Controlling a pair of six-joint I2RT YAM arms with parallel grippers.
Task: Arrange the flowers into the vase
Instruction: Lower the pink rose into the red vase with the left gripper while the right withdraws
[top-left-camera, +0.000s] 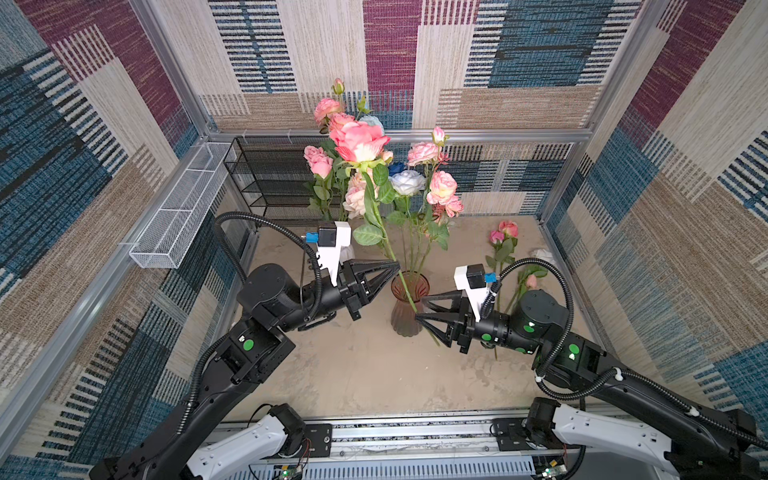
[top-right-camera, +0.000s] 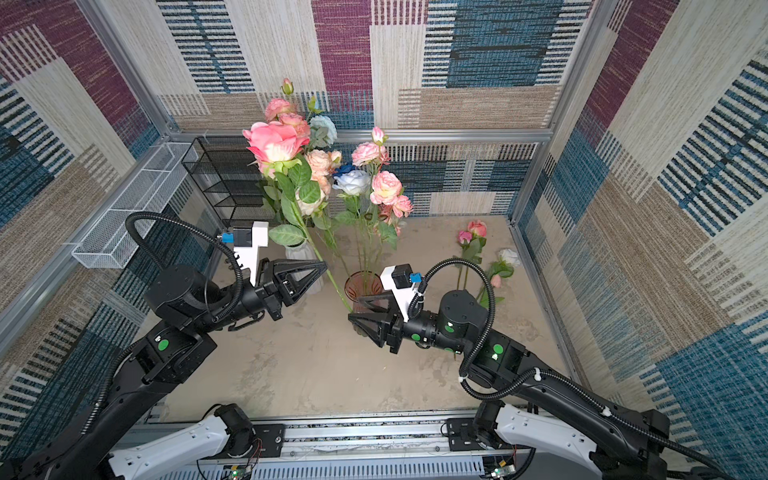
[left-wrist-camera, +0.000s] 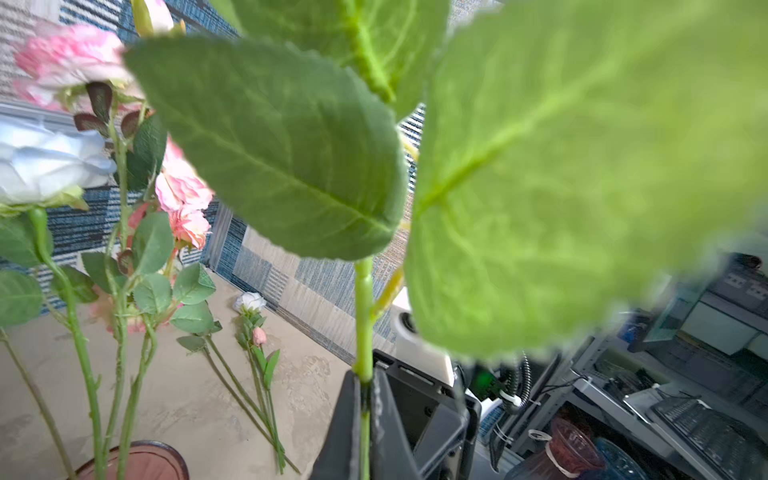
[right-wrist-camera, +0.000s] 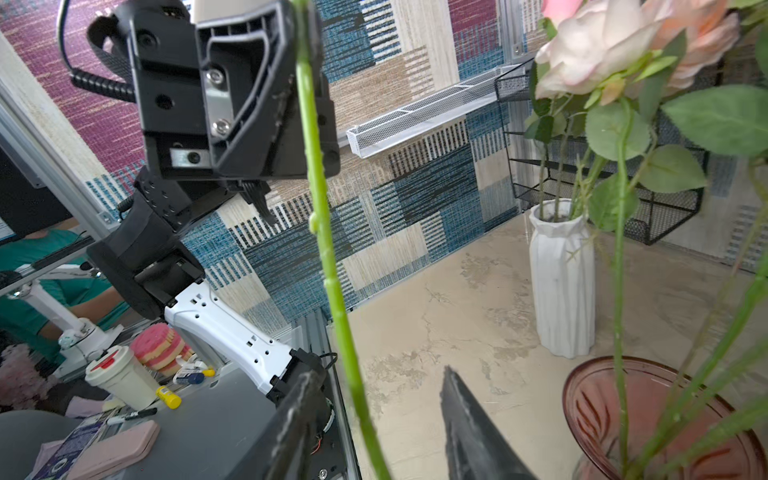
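A large pink rose (top-left-camera: 359, 141) stands tilted on a long green stem (top-left-camera: 382, 232). My left gripper (top-left-camera: 397, 266) (top-right-camera: 324, 264) (left-wrist-camera: 365, 386) is shut on that stem (left-wrist-camera: 363, 316) below its leaves. The stem's lower part (right-wrist-camera: 332, 270) runs down between the parted fingers of my open right gripper (top-left-camera: 419, 308) (top-right-camera: 354, 307) (right-wrist-camera: 380, 372), apparently untouched. It hangs outside the brownish-pink glass vase (top-left-camera: 409, 277) (top-right-camera: 363, 275) (right-wrist-camera: 590, 399), on its near side. Several flowers (top-left-camera: 440, 187) stand in that vase. More flowers (top-left-camera: 505, 249) (top-right-camera: 471, 245) (left-wrist-camera: 253, 332) lie on the table at the back right.
A white ribbed vase (top-right-camera: 301, 253) (right-wrist-camera: 561, 282) holding pink and peach roses (top-left-camera: 320, 162) stands behind my left gripper. A black mesh rack (top-left-camera: 266, 178) is against the back wall, and a white mesh basket (top-left-camera: 178, 216) hangs on the left wall.
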